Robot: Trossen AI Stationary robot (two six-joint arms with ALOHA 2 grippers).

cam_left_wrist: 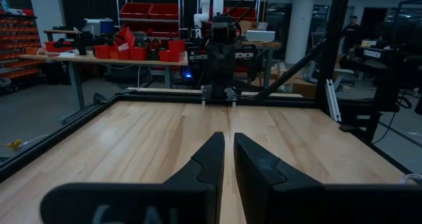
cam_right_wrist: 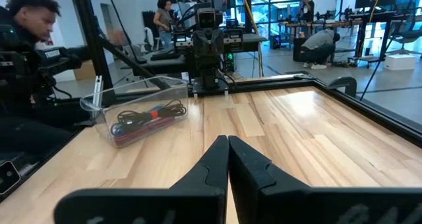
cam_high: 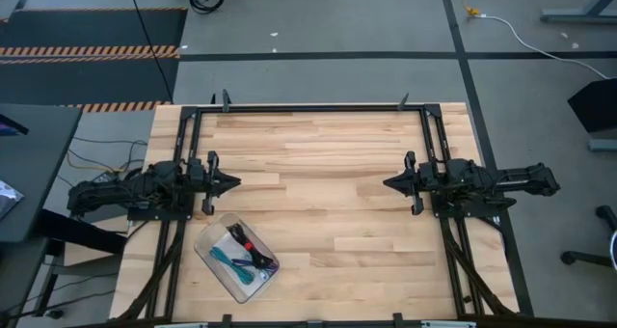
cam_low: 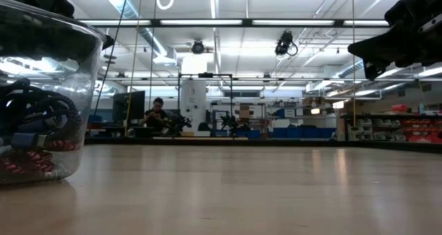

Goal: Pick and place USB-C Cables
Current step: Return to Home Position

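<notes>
Surface: a pale wood-plank surface (cam_high: 328, 212) inside a black frame, in a large workshop with shelving and red bins behind it.
USB-C cables: the USB-C cables (cam_high: 243, 255) are heaped together inside the clear tray. Black, red and teal strands show, but the separate bundles cannot be counted.
Clear tray: the clear tray (cam_high: 206, 243) is rectangular and lies flat on the surface at a slant, on the left arm's side near the edge. In the low view its wall (cam_low: 86, 69) stands close, with the cables piled against it.
Left fingers: the left fingers (cam_high: 229, 183) hang just beside the tray without touching it and point toward the middle. They are drawn together to a thin slit and grip nothing.
Right fingers: the right fingers (cam_high: 390, 182) are on the opposite side, well apart from the tray, facing the left arm. They are pressed closed and empty.
People: a person (cam_right_wrist: 26, 26) sits just beyond the frame near the tray; others are farther back.
</notes>
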